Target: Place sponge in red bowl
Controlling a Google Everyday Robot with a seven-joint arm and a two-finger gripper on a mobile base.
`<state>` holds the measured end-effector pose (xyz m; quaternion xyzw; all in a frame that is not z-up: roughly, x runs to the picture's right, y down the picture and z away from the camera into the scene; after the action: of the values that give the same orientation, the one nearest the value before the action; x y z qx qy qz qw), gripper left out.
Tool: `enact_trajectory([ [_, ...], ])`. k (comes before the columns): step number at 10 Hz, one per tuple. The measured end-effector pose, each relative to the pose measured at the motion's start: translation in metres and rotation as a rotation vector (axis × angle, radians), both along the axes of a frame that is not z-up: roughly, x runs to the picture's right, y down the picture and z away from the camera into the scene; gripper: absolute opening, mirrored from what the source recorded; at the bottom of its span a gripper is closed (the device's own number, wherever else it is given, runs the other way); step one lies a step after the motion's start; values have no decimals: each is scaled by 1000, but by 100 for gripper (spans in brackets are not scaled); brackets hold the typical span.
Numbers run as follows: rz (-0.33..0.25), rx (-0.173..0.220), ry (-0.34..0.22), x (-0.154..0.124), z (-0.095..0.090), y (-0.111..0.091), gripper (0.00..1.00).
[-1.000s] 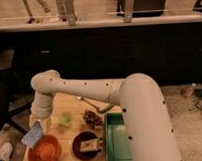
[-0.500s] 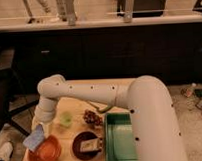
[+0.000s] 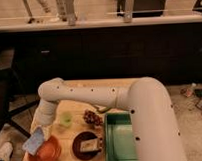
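The sponge sits tilted over the red bowl's left rim at the table's near edge. The gripper is just above it, its tip at the sponge's upper end.

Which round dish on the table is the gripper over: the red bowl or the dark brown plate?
The red bowl, at the table's front-left corner. The gripper hangs over it with the sponge; the dark brown plate sits to its right, beside the green tray.
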<state>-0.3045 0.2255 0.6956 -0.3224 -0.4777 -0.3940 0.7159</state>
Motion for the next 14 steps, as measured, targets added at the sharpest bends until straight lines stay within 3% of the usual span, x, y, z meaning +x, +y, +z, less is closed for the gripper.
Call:
enact_trajectory([
  [5, 1, -18, -29, 8, 7, 9, 0],
  [14, 23, -67, -3, 24, 7, 29, 2],
])
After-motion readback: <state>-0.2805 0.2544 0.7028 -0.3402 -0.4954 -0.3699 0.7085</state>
